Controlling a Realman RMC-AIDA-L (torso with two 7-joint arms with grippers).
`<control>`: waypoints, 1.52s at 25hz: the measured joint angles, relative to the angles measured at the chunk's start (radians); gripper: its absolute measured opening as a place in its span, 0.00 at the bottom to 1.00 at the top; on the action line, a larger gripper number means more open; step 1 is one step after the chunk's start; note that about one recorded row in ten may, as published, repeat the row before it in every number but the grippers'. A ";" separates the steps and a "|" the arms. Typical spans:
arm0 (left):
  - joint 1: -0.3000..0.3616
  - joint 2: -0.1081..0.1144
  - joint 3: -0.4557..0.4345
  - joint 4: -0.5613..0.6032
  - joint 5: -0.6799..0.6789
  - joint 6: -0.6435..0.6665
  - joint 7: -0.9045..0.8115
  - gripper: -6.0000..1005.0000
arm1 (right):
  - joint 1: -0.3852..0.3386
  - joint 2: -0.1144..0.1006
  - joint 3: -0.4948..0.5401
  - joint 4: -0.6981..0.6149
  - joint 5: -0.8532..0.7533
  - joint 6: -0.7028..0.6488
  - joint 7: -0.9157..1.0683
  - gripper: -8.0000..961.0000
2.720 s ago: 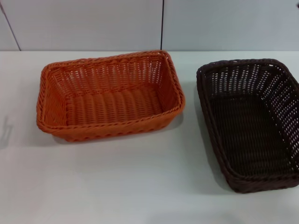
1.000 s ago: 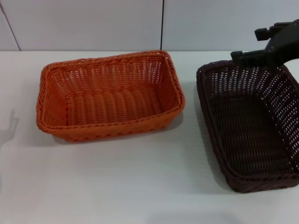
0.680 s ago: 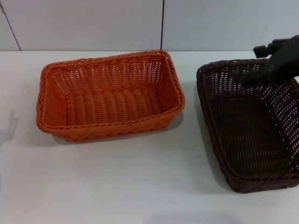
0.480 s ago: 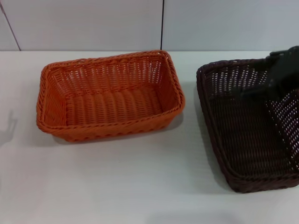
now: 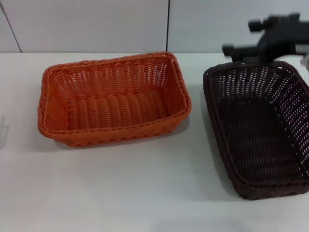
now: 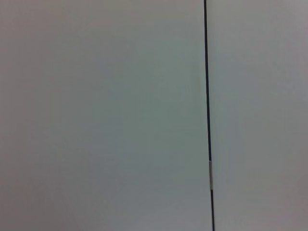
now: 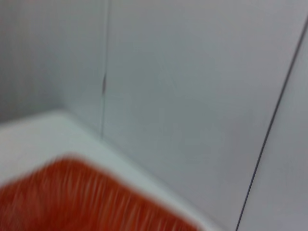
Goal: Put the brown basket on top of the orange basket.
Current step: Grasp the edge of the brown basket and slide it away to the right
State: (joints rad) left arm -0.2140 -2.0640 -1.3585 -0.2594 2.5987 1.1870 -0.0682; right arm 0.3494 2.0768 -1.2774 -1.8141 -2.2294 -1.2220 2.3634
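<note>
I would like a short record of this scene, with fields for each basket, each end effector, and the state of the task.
brown basket: on the table, on the robot's right, empty, not held
orange basket: on the table, on the robot's left, empty, apart from the brown basket
right end effector: above the far end of the brown basket, not touching it; fingers unclear
left end effector: not in view
task state: brown basket not yet lifted or stacked
</note>
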 joint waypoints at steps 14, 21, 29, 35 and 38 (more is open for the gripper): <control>0.010 -0.005 -0.033 0.011 0.000 -0.003 0.005 0.76 | 0.011 -0.004 -0.048 0.154 0.077 0.121 -0.069 0.85; 0.001 -0.005 -0.046 0.011 0.000 -0.014 0.006 0.76 | 0.061 -0.003 -0.037 0.217 0.057 0.130 -0.080 0.85; -0.013 -0.005 -0.072 0.011 -0.001 -0.019 0.006 0.75 | 0.083 -0.003 -0.034 0.244 0.045 0.169 -0.097 0.85; -0.020 -0.004 -0.077 0.005 -0.002 -0.020 0.007 0.75 | 0.097 -0.005 -0.031 0.254 0.033 0.183 -0.097 0.85; -0.030 -0.004 -0.089 0.011 -0.002 -0.021 0.007 0.75 | 0.103 -0.005 -0.025 0.268 0.031 0.192 -0.113 0.85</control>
State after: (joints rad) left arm -0.2445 -2.0677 -1.4473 -0.2481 2.5969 1.1663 -0.0613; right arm 0.4519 2.0713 -1.3023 -1.5463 -2.1982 -1.0303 2.2507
